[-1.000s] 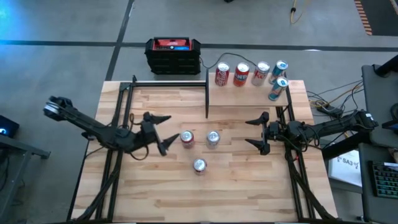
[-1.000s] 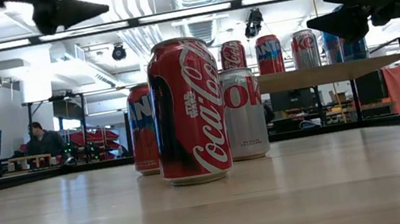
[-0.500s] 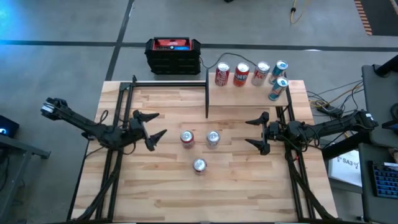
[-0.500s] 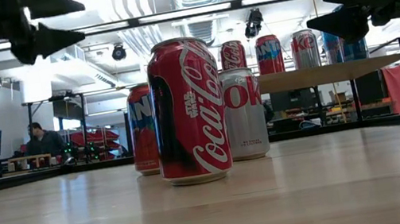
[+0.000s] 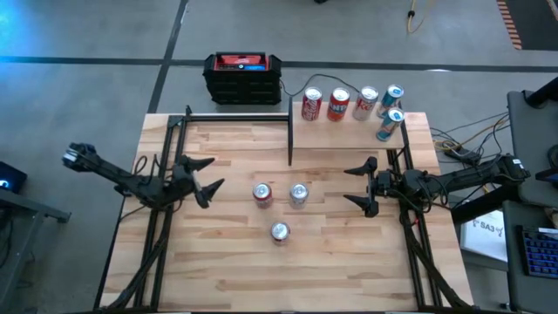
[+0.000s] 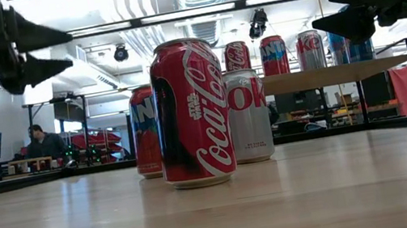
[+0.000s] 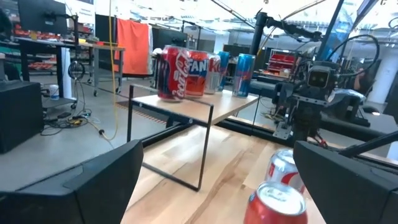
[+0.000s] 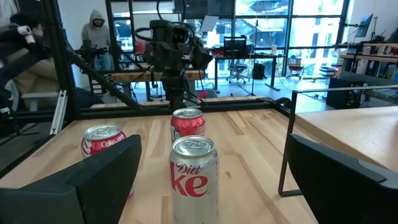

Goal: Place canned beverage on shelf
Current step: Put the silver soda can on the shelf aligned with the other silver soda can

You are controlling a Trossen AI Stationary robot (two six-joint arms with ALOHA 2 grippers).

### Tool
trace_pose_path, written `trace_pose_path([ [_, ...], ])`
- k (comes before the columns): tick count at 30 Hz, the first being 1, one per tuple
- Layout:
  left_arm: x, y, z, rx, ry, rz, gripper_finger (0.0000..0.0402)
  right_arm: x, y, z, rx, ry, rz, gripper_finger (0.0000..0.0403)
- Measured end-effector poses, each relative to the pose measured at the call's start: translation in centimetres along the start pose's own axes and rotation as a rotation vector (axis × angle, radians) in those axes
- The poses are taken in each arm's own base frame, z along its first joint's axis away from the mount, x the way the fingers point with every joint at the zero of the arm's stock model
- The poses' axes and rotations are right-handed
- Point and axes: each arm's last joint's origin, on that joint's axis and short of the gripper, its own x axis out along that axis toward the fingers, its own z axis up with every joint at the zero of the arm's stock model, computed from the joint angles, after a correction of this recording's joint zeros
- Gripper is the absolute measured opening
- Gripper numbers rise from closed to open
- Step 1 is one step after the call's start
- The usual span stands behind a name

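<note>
Left pincer (image 5: 202,176) open, three cans (image 5: 279,231) between it and right pincer

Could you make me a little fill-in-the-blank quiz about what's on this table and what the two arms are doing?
1. The shelf carries ___ cans.
2. On the tabletop itself stand ___ cans.
3. The silver can nearest the right gripper reads "Diet ___".
4. The fingers of the left gripper are ___ and hold nothing.

Missing words: five; three; Coke; open
</note>
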Motion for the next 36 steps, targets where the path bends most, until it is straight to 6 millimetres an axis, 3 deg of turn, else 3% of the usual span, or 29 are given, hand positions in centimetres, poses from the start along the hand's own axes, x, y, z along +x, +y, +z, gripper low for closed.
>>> trace_pose_path([
  [3, -0.4, 0.6, -0.8, -0.006, -0.003, 0.001, 0.04, 0.0, 0.0, 0.0, 0.0, 0.0, 0.0, 0.0383],
  [12, -0.7, 1.0, -0.9, -0.002, 0.013, 0.0, 0.04, 0.0, 0.0, 0.0, 0.0, -0.001, 0.0, 0.0383],
  [36, -0.5, 0.7, -1.6, 0.062, 0.063, 0.003, 0.04, 0.0, 0.0, 0.0, 0.0, 0.0, 0.0, 0.0383],
])
